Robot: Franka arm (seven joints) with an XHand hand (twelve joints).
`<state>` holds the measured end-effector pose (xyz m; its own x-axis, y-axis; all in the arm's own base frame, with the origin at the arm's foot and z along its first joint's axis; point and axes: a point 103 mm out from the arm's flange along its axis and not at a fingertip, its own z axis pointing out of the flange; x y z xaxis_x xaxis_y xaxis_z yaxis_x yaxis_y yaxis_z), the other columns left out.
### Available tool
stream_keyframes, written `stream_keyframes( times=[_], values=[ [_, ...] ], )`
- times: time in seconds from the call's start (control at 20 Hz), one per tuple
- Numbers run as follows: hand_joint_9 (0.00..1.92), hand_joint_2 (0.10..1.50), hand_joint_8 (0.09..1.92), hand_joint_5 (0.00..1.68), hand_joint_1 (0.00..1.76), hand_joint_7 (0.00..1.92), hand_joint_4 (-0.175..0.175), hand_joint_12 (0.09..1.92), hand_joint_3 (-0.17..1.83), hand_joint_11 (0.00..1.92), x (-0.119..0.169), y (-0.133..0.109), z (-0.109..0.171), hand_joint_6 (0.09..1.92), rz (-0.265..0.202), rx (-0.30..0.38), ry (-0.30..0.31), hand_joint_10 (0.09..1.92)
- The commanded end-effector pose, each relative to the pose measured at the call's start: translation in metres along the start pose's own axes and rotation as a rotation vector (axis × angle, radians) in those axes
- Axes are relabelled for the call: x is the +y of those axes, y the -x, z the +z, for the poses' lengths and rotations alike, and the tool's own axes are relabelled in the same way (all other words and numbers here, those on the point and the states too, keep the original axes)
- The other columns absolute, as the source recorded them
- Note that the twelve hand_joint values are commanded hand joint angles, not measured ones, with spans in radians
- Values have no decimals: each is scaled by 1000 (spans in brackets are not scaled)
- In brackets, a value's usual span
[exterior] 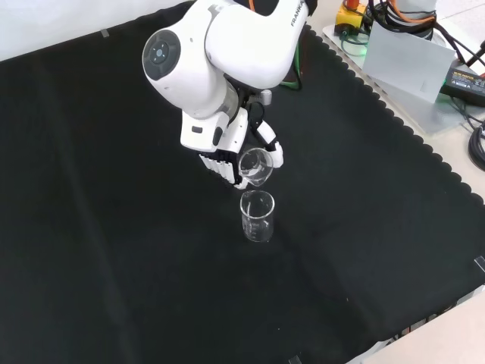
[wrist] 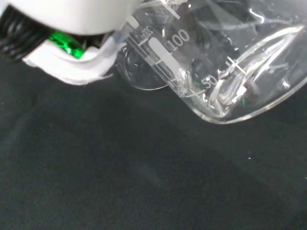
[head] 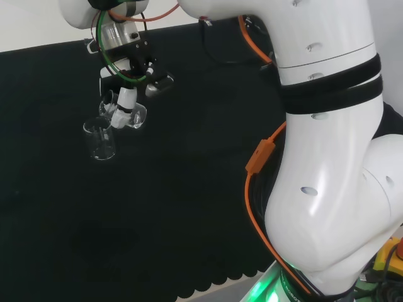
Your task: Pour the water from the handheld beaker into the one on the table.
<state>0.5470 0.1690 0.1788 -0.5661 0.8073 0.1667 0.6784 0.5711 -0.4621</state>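
In the front view the upright clear glass beaker stands nearest on the black cloth, and just beyond it the black and white hand curls around a tipped clear glass beaker, mouth over the standing one, apparently for pouring, with grey equipment far right.

Head view looks from behind the arm across the table; front view looks down from opposite (a quarter turn off). Both share the beakers; wrist view is close.
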Motion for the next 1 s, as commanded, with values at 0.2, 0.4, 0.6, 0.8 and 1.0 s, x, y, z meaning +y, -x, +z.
stream_keyframes(
  times=[0.2,0.4,0.6,0.8,1.0],
  values=[
    [1418,546,912,1176,1303,1240,-175,862,929,1210,-1,-2,-5,947,35,-83,-35,805],
    [1418,545,916,1175,1303,1239,-175,862,932,1210,1,-5,-7,951,49,-119,-55,808],
    [1413,543,930,1171,1302,1234,-175,863,941,1208,2,-7,-9,964,58,-141,-77,824],
    [1410,543,937,1168,1302,1232,-175,864,945,1208,4,-8,-10,971,68,-155,-104,832],
    [1409,543,939,1167,1302,1231,-175,864,946,1207,7,-7,-11,973,76,-163,-142,835]
  ],
)
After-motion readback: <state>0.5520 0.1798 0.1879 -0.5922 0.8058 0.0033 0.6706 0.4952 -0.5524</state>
